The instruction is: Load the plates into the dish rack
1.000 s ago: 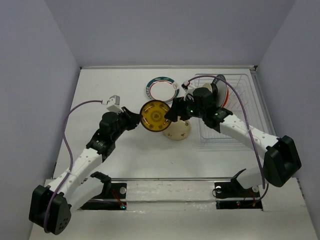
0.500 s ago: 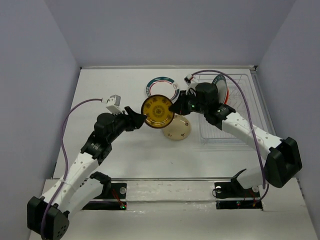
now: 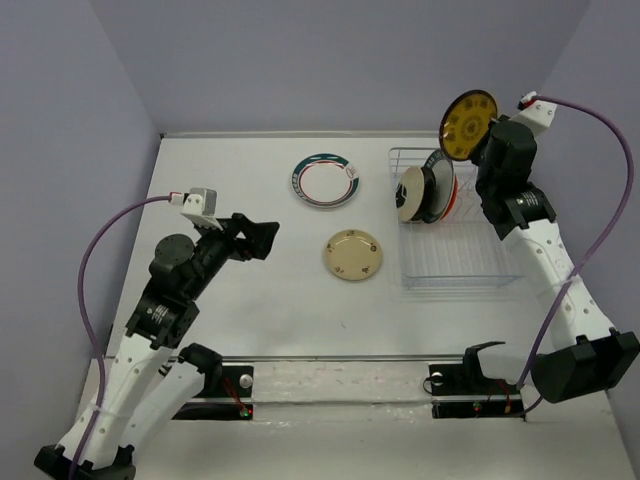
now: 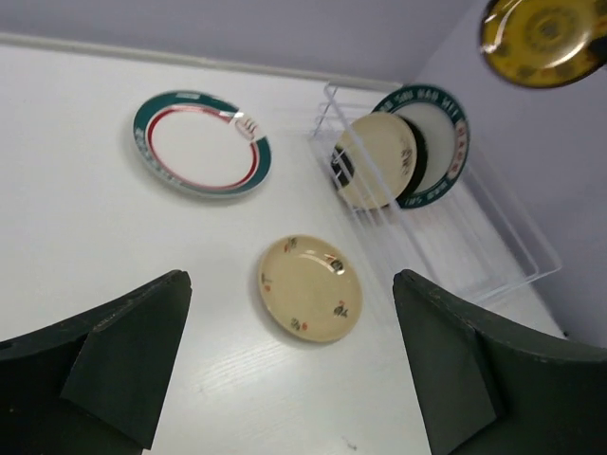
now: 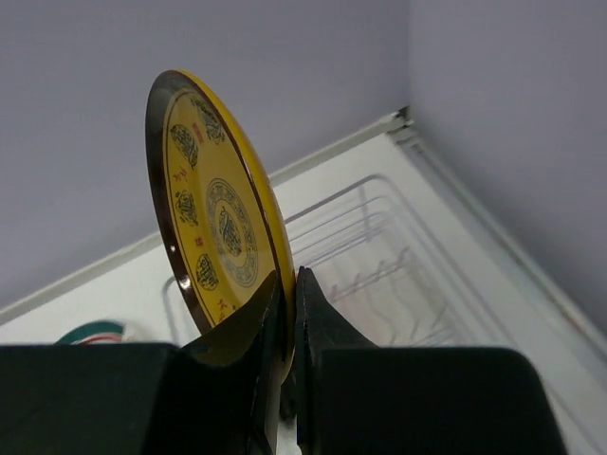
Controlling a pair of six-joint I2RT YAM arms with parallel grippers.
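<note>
The yellow plate (image 5: pixel 218 232) carries dark ornamental motifs and a brown rim. The white plate (image 4: pixel 201 143) has green and red rim rings; the cream plate (image 4: pixel 311 288) bears small scattered sprigs.

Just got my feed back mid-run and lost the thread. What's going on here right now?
The right gripper is shut on the mustard plate, holding it on edge in the air near the far end of the dish rack. A few racked plates stand upright at that end. The left gripper is open and empty above the table. A green-rimmed plate and a cream plate lie flat on the table, not yet loaded.
</note>
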